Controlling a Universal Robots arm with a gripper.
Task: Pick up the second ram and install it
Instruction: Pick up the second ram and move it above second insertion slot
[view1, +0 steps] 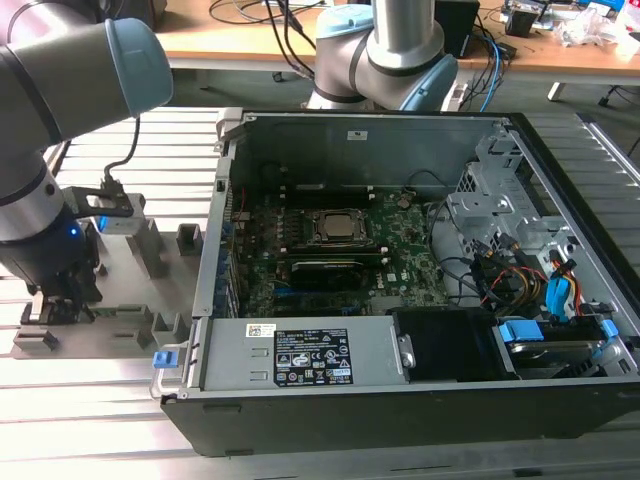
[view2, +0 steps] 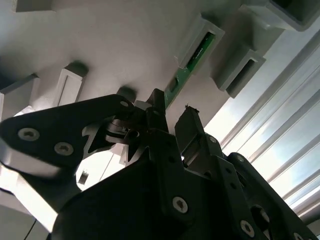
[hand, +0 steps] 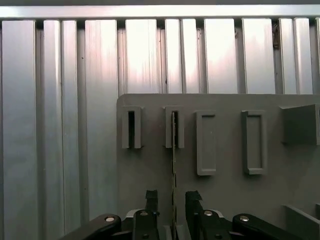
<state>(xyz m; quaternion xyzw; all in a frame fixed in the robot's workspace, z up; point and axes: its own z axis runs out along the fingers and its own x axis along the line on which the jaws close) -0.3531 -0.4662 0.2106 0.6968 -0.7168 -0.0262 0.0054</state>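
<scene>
one gripper (hand: 172, 195) spread, astride 2nd ram (hand: 174, 150)

Print covers the white label (view1: 300, 362) on the grey power-supply box (view1: 377, 350) — none of it readable.

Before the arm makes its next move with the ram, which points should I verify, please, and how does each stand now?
1. Second ram on edge in its fixture slot: ok.
2. Gripper centred over it, one jaw on each side: ok.
3. Jaws shut on the ram: not ok, gaps show on both sides.
4. Computer case open, motherboard exposed: ok.
5. Room on the motherboard for the ram: cannot tell.
</scene>
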